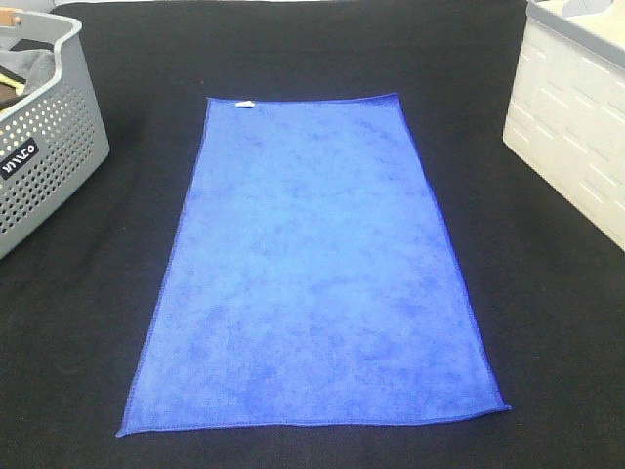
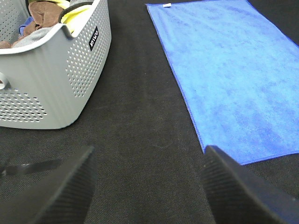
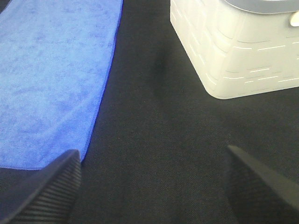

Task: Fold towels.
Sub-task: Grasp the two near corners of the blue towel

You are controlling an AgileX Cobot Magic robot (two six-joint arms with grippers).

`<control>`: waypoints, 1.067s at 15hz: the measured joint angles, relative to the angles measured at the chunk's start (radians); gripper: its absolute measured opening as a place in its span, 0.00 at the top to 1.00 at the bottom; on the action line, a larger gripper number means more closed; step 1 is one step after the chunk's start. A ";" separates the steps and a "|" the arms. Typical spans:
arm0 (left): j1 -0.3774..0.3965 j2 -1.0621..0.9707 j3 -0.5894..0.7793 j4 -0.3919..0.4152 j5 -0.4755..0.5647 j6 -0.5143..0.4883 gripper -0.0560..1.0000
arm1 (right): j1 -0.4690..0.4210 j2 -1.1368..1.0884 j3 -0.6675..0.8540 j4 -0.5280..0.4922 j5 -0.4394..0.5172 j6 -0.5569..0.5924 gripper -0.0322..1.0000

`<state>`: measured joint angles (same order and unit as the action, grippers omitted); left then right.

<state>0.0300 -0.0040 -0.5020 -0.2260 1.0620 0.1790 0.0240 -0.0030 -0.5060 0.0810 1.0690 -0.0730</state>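
jaws of the left gripper stand spread over the black cloth-covered table. the right gripper is spread too, and both are empty and seen only by the wrist cameras. from overhead, the bright royal-blue rectangular microfiber towel lies flat at centre. a perforated grey plastic basket sits at 10 o'clock and a cream plastic bin at 2 o'clock, both cut off. only the left wrist view shows the crumpled brown and yellow cloths in the basket.

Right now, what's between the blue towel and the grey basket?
Only bare black table cover between blue towel and grey basket, shown in the exterior high view.
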 joint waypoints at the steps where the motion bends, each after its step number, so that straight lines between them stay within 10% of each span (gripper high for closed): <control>1: 0.000 0.000 0.000 0.000 0.000 0.000 0.35 | 0.000 0.000 0.000 0.000 0.000 0.000 0.21; 16: 0.000 0.000 0.000 0.000 0.000 0.000 0.35 | 0.000 0.000 0.000 0.000 0.000 0.000 0.21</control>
<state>0.0300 -0.0040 -0.5020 -0.2260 1.0620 0.1790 0.0240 -0.0030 -0.5060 0.0810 1.0690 -0.0730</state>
